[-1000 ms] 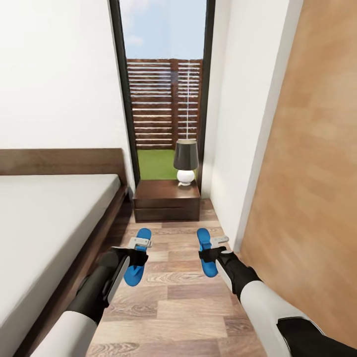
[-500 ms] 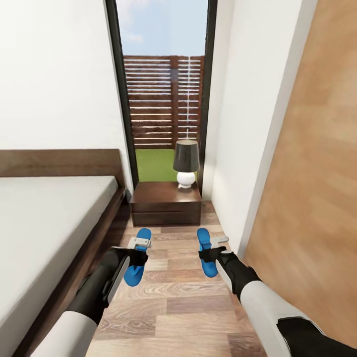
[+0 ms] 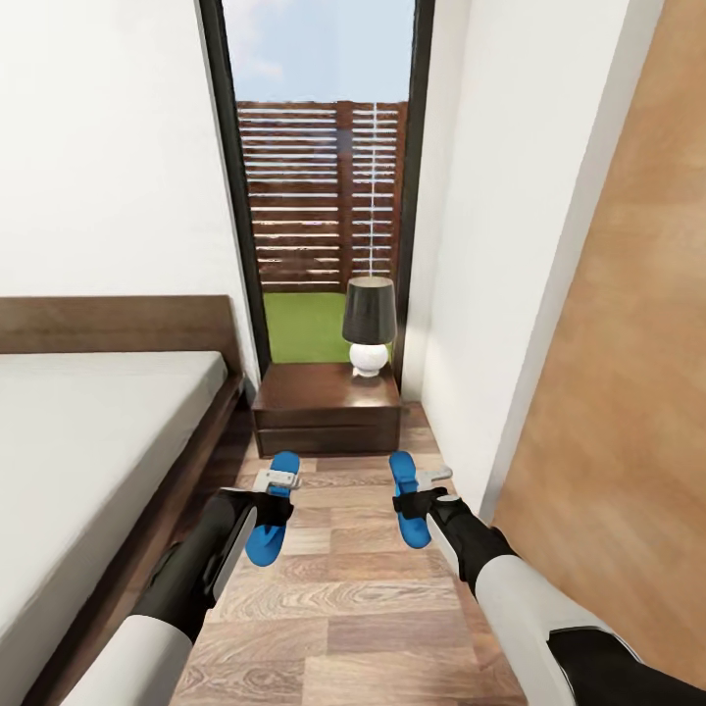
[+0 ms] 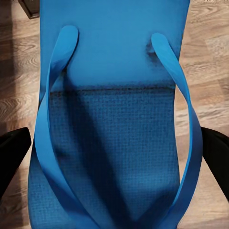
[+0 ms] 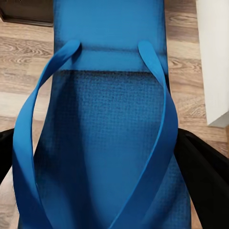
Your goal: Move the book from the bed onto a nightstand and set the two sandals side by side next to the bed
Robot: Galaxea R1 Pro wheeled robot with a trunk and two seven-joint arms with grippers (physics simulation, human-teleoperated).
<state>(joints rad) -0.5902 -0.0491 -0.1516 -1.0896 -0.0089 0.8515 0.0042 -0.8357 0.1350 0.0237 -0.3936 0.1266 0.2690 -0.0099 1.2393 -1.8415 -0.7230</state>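
Each gripper carries one bright blue sandal above the wood-plank floor. My left gripper (image 3: 267, 502) is shut on the left sandal (image 3: 283, 463), toe pointing ahead. My right gripper (image 3: 418, 502) is shut on the right sandal (image 3: 401, 471). In the left wrist view the sandal (image 4: 114, 119) and its straps lie between dark fingers (image 4: 12, 152). The right wrist view shows the other sandal (image 5: 105, 133) between fingers (image 5: 205, 176). The bed (image 3: 88, 441) runs along the left. A nightstand (image 3: 328, 407) stands ahead beside the headboard. The book is out of view.
A dark-shaded lamp with a white base (image 3: 369, 324) stands on the nightstand's right part. Behind it is a tall dark-framed window (image 3: 324, 196) showing grass and a slatted fence. A white wall (image 3: 471, 294) and a tan wooden panel (image 3: 628, 392) close in the right side.
The whole view has shifted a little, with the nightstand and window drawing slightly nearer. Both arms and their sandals keep the same pose.
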